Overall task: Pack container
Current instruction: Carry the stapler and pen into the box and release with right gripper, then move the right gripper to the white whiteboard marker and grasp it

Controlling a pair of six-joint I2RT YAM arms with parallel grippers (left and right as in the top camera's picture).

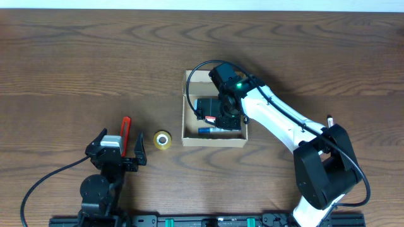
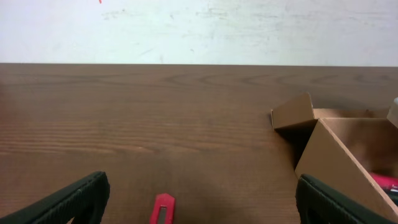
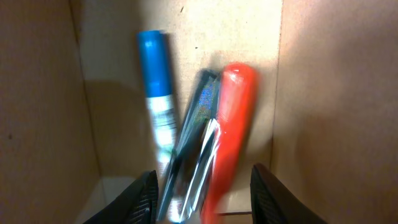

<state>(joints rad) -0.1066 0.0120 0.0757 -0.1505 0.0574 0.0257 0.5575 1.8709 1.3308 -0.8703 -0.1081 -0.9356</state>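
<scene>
The tan cardboard container (image 1: 187, 135) stands open at the table's middle, with its flap at the back. My right gripper (image 1: 222, 115) reaches down inside it. In the right wrist view the right gripper (image 3: 205, 202) is open, and its fingers straddle the near end of a red stapler (image 3: 235, 112). A blue marker (image 3: 155, 87) lies beside it on the box floor (image 3: 224, 37). My left gripper (image 1: 120, 148) is open and empty at the front left. The container also shows in the left wrist view (image 2: 329, 155).
A red box cutter (image 1: 125, 130) lies just ahead of the left gripper (image 2: 202, 205) and shows in the left wrist view (image 2: 163, 210). A yellow tape roll (image 1: 162, 140) lies between the cutter and the container. Black cables trail from both arms.
</scene>
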